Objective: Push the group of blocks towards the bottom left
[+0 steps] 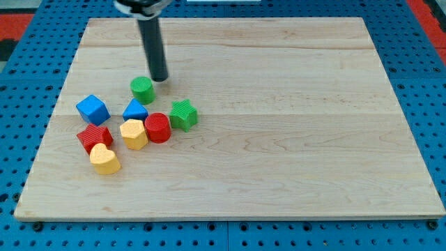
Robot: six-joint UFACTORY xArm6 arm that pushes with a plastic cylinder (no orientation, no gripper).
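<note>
A group of blocks sits at the left of the wooden board (279,139). A green cylinder (142,89) is at its top. Below it are a blue cube (93,109), a blue triangular block (135,110) and a green star (183,115). Lower are a red star (94,137), a yellow hexagon (133,134) and a red cylinder (158,127). A yellow heart (104,159) is lowest. My tip (160,78) stands just to the upper right of the green cylinder, close to it or touching it.
The board lies on a blue perforated surface (28,84). The dark rod (152,42) rises from the tip to the view's top edge. The board's left edge (52,125) runs near the blue cube.
</note>
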